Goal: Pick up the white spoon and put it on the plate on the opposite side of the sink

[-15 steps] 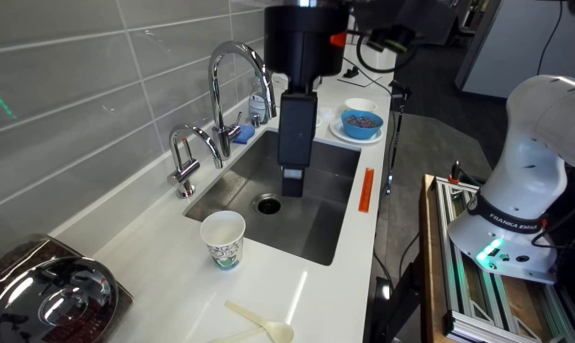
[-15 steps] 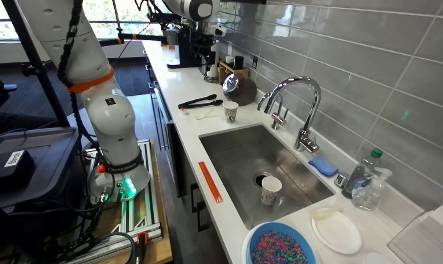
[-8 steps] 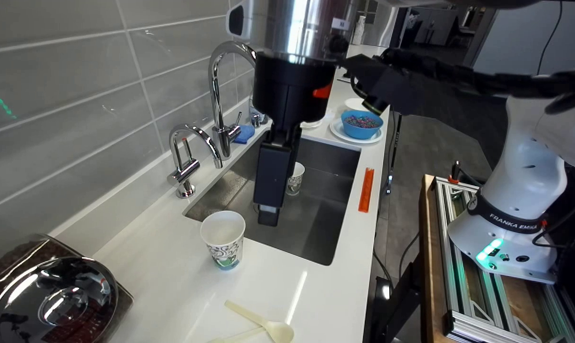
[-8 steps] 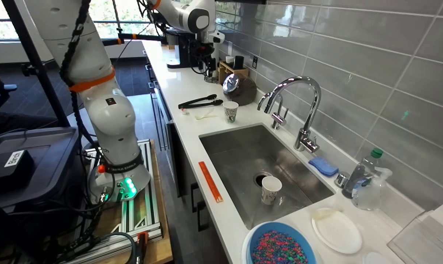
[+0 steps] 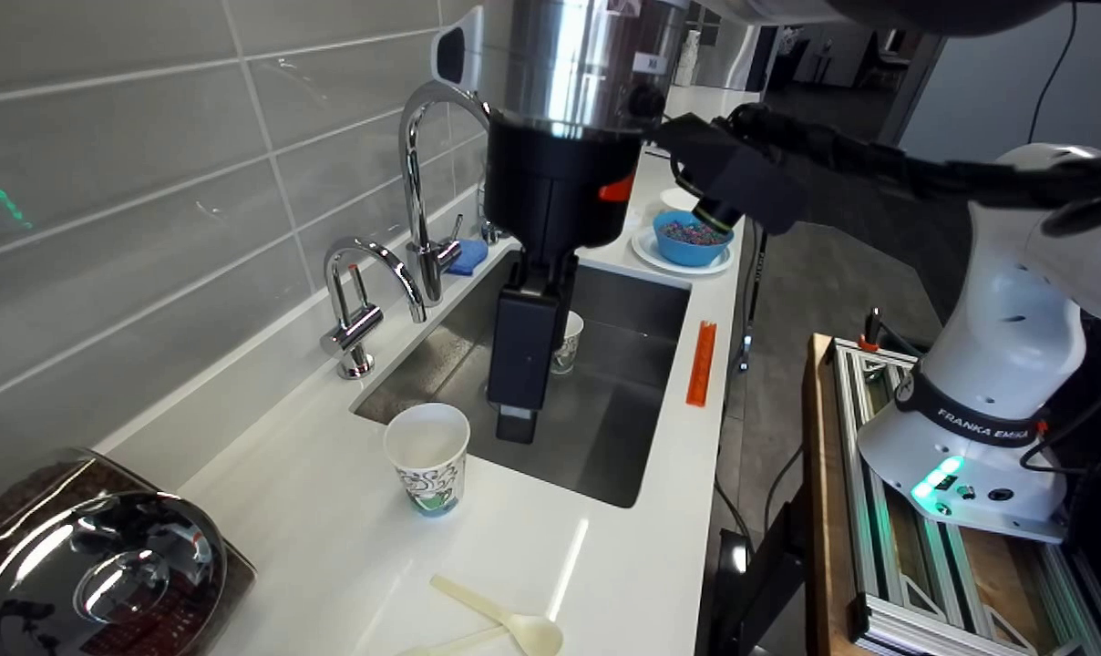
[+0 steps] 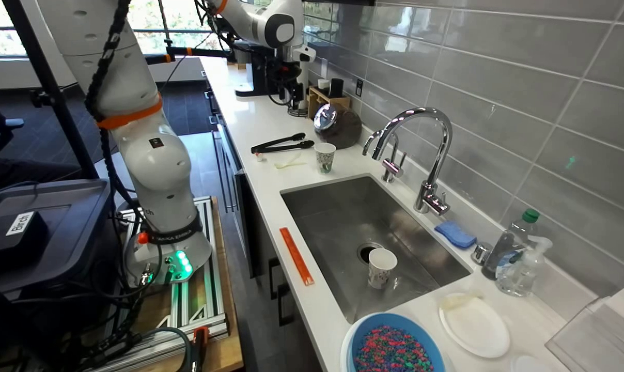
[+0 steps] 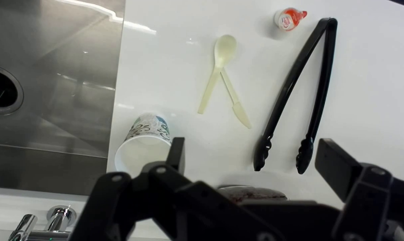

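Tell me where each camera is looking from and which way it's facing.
Wrist view: mounted by the hand, which shows open; faces down at the spoon.
An exterior view: from the spoon's side of the sink, facing the blue bowl; hand, parts of the arm, base show.
An exterior view: from the bowl's end, facing toward the tongs; arm, base, distant hand show.
Both exterior views share sink, base and tall faucet.

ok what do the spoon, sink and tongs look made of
Spoon: probably plastic, smooth with little shine, evenly pale throughout. Sink: metal, likely stainless steel, satin gray with blurred reflections. Tongs: slightly glossy black with thin highlights; plastic or coated metal, can't tell.
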Robot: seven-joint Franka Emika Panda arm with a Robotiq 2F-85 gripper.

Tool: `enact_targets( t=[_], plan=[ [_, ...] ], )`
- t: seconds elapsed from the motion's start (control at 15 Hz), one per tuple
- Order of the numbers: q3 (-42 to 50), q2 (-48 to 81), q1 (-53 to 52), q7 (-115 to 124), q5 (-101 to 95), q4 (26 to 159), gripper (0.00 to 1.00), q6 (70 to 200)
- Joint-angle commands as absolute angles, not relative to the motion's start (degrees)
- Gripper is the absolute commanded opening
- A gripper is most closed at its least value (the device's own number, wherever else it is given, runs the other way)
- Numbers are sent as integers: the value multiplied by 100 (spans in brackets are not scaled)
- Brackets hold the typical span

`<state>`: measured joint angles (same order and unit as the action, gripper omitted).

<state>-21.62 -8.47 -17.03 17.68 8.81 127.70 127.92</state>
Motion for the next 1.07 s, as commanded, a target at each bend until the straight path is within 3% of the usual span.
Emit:
enact_targets(
  t=[0.0, 1.0],
  plan=[
    [-2151, -494, -1778, 1707, 863, 12633, 100, 12847],
    [-1972, 1207, -2338, 3048, -559, 12599, 100, 14150]
  ],
)
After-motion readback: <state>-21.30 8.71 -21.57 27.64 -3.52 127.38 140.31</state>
